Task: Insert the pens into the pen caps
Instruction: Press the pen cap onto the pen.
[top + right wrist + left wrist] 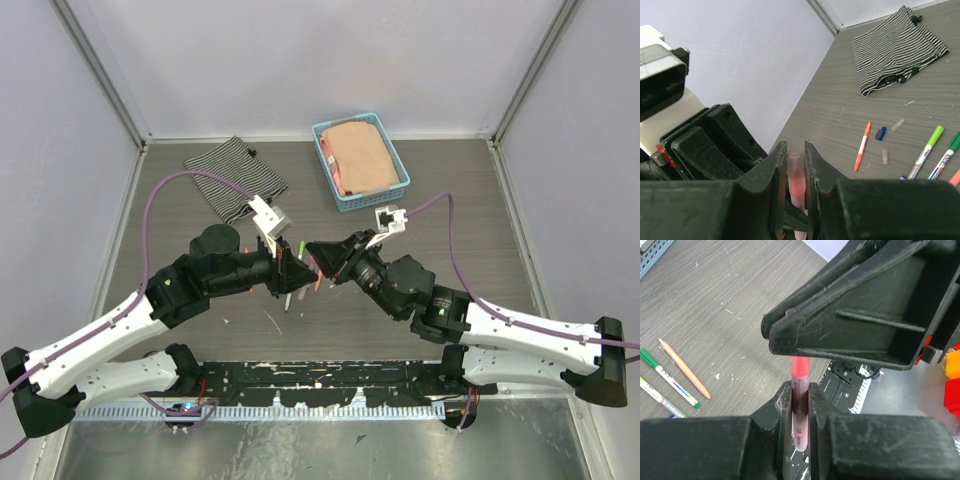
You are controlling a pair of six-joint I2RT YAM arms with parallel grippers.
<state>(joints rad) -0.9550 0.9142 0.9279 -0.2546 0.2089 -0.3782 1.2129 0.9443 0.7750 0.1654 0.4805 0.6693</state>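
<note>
My left gripper [284,272] and right gripper [320,256] meet tip to tip above the table's middle. In the left wrist view my left gripper [800,390] is shut on a pink pen [800,407] whose red end points up under the right gripper's black body [855,325]. In the right wrist view my right gripper [796,150] is shut on a translucent pink pen cap [796,172] that sits over the pen's red end. Loose on the table lie an orange pen [862,145], a green-ended pen [927,150], a dark blue cap [880,133] and a clear cap [897,125].
A striped cloth [235,178] lies at the back left. A blue basket [368,202] holding a tan cloth stands at the back middle. More pens lie left of the grippers in the left wrist view [684,368]. Grey walls close off three sides.
</note>
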